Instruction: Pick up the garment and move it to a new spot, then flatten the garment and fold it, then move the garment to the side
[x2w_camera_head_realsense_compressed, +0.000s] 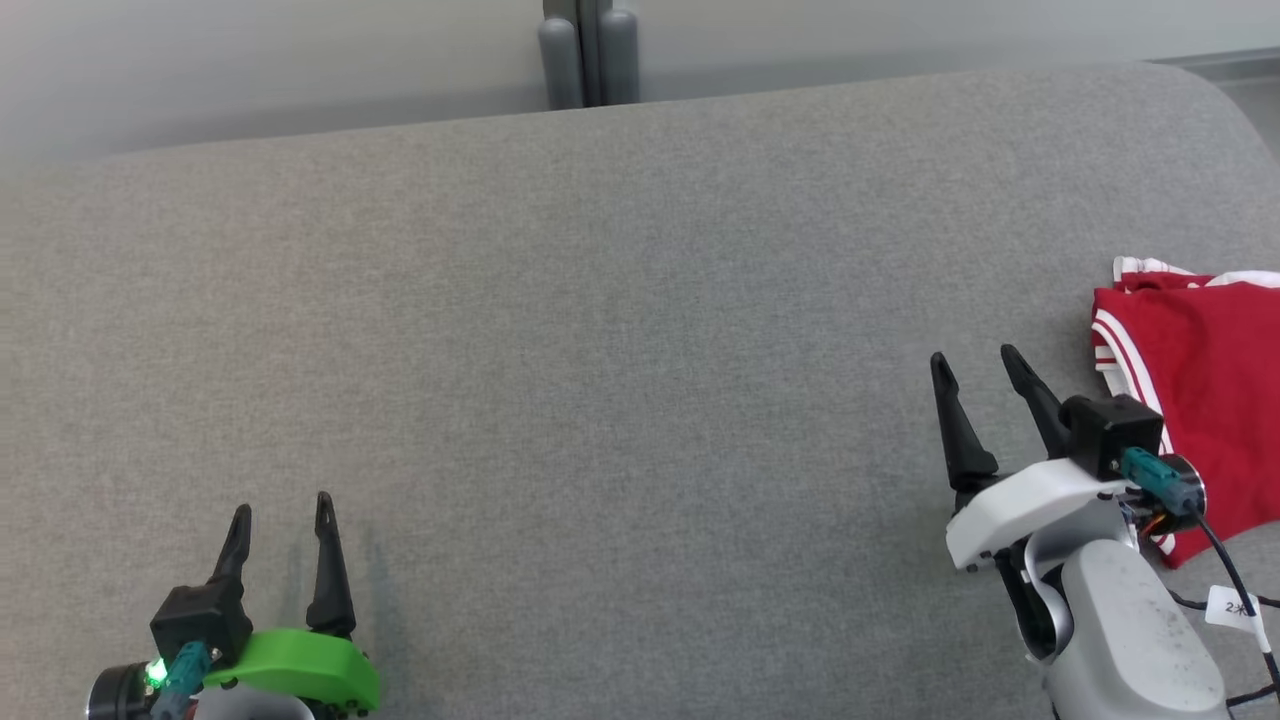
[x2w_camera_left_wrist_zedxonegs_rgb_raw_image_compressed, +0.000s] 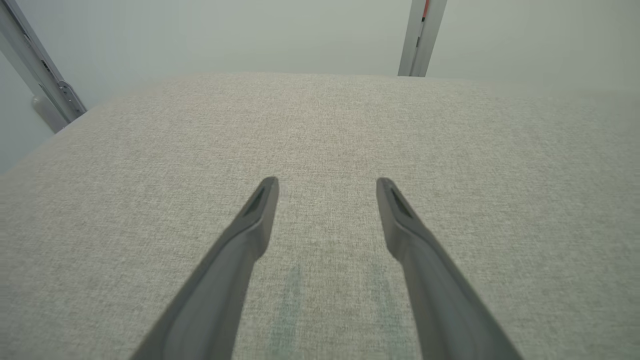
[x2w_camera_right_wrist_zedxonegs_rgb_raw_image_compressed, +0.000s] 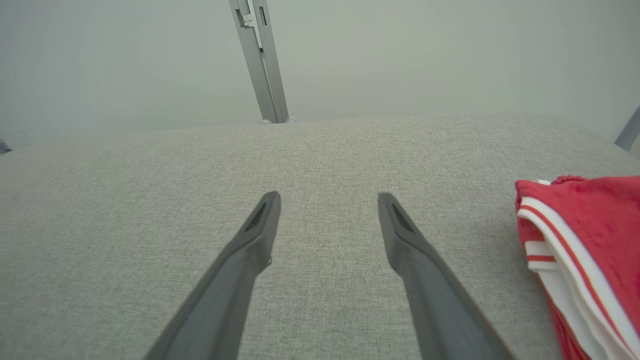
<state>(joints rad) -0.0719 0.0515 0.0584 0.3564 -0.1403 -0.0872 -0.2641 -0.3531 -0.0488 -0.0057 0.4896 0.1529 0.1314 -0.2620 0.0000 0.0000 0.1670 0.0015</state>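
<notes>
Red garment (x2w_camera_head_realsense_compressed: 1205, 400) with white striped trim lies at the right edge of the grey fabric worktop (x2w_camera_head_realsense_compressed: 600, 350), roughly midway between its near and far edges; the head view cuts off its right part. In the right wrist view the trim shows in stacked layers, so it may be folded over, though with that part out of frame I cannot be sure how neatly. Right gripper (x2w_camera_head_realsense_compressed: 973, 355): fingers spread, nothing between them, pointing at bare worktop with the cloth just beside it on its right and not between the fingers. Left gripper (x2w_camera_head_realsense_compressed: 282, 505): near the worktop's near-left corner, fingers likewise spread and empty, well apart from the garment. Judged risks from here: (1) the right wrist housing and its black cable (x2w_camera_head_realsense_compressed: 1225, 560) with paper tag (x2w_camera_head_realsense_compressed: 1232, 605) overlap the cloth in the head view, so a sideways swing to the right could catch a fold and drag the garment off the right edge; (2) a pinch on the top layer alone would likely lift one ply and open the stack; (3) long fingers coming down steeply could dig into the soft cover, not slide under the cloth; (4) the left arm would need a long reach across the worktop to help. Containers: no box, bin or basket seen on the worktop; a grey post (x2w_camera_head_realsense_compressed: 590, 50) stands behind the far edge
</notes>
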